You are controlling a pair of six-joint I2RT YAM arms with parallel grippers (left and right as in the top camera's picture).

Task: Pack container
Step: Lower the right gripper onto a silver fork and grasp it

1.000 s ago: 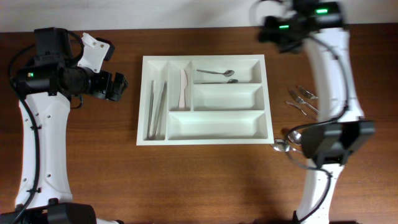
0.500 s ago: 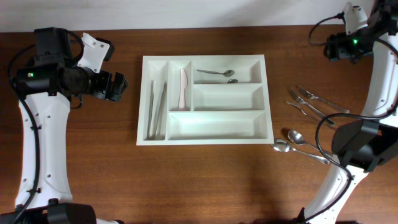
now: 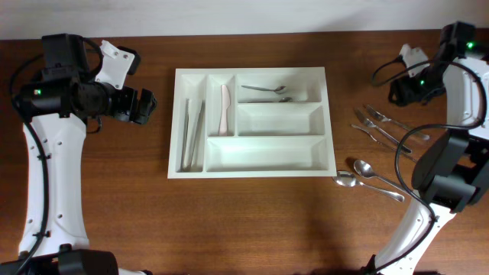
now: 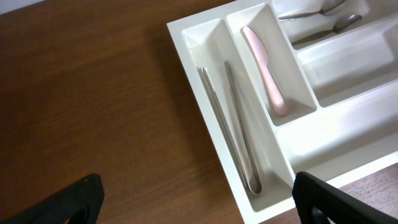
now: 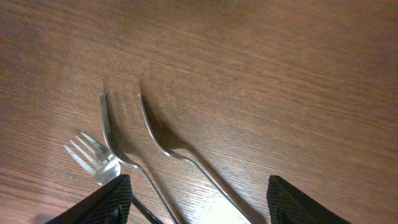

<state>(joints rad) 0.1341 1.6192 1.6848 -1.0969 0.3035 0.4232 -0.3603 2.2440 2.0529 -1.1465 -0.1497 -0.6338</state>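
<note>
Table (image 5: 286, 68): brown wood grain.
Fork tines (image 5: 90, 155): lower left, against a handle.
Curved handle (image 5: 107, 127): slim metal, by the tines.
Second handle (image 5: 151, 127): just beside it.
Right gripper (image 5: 198, 202): black fingertips (image 5: 106, 202) spread wide.

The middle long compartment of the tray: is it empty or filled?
Empty. The overhead view shows the middle compartment bare and white; two spoons lie in the one above.

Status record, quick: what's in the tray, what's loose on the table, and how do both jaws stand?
container: white tray, mid-table
left narrow slot: tongs
second narrow slot: pink knife
top long slot: two spoons
other long slots: empty
loose right of tray: forks, loose spoons
left gripper: jaws open, empty, left of tray
right gripper: jaws open, empty, over forks
</note>
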